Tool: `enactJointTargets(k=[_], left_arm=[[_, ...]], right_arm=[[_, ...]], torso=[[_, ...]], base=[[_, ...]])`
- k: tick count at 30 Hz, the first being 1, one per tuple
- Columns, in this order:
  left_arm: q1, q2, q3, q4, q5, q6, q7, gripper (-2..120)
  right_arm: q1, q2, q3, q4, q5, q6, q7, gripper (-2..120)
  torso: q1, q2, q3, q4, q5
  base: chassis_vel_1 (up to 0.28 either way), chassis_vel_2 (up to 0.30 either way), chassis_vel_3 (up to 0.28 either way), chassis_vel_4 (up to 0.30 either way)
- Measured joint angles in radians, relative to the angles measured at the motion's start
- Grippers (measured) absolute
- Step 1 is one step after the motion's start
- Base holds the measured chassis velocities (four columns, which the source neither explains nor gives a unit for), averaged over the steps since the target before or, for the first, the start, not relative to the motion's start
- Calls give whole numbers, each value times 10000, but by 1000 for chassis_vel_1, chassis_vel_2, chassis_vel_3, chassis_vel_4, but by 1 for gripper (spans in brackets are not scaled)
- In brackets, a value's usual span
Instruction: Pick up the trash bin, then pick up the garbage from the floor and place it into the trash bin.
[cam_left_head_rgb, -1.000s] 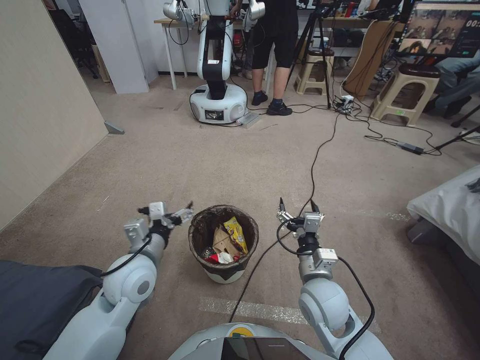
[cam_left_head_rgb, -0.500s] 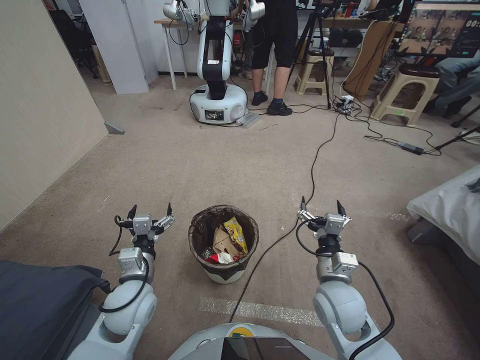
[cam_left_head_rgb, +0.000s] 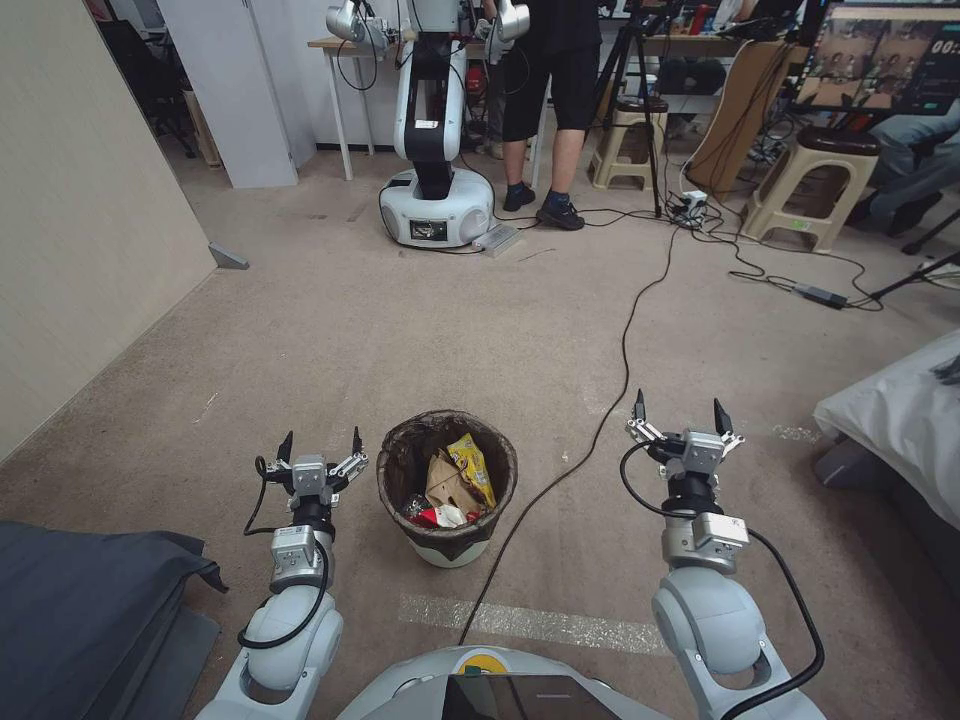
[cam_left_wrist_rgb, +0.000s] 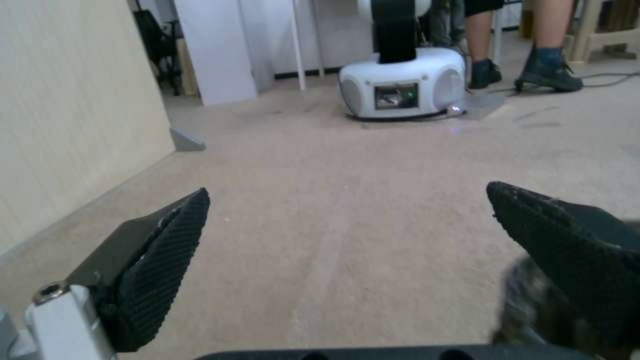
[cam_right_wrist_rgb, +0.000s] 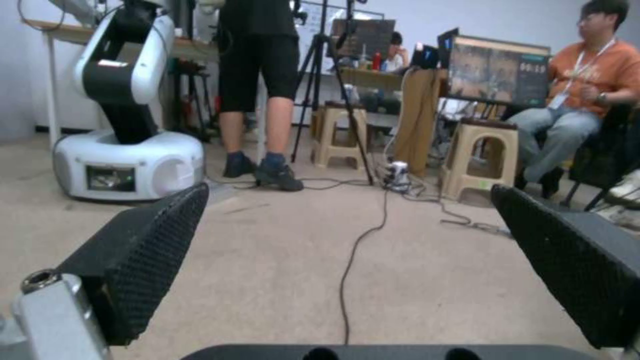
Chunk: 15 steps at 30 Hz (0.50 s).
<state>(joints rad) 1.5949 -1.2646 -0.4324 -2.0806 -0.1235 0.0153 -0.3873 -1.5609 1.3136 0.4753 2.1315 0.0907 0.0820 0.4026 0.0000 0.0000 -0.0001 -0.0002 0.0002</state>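
your left gripper (cam_left_head_rgb: 320, 445) hangs just beside the trash bin (cam_left_head_rgb: 447, 487), on its left, fingers spread wide and holding nothing. your right gripper (cam_left_head_rgb: 679, 410) sits well apart on the bin's right, also spread and empty. the bin stands upright on the carpet (cam_left_head_rgb: 400, 320) between your arms, its dark liner folded over the rim. inside it lies the garbage (cam_left_head_rgb: 455, 482): a yellow wrapper, brown paper, red-and-white pieces. a black cable (cam_left_head_rgb: 610, 380) runs across the floor between the bin and your right gripper. farther off, another white robot (cam_left_head_rgb: 437, 150) stands near a table, a person just beside it.
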Motion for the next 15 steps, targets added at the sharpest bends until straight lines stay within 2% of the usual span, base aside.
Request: enactJointTargets(k=[8,9,10,15], left_arm=[[111,-588,311,324,607,-631,44,100],[156,-701,367,341,789,-663,46,100],[163,-730,369,340,858,-668,41,100],[169,-741,372,337,881,-668,31,100]], right_arm=[[-201,51,410,5,-397,367,49,100],[-197,60,427,25,-437,370,128,100],[-194,65,429,52,-443,349,202,100],[-189,67,421,65,-445,309,248,100]], torso=[[0,0,0,2,3],[0,0,1,5,-8],[0,0,0,-1,4],[0,0,1,3,0]], base=[[0,0,0,0],[0,0,0,0],[0,0,0,0],[0,0,0,0]])
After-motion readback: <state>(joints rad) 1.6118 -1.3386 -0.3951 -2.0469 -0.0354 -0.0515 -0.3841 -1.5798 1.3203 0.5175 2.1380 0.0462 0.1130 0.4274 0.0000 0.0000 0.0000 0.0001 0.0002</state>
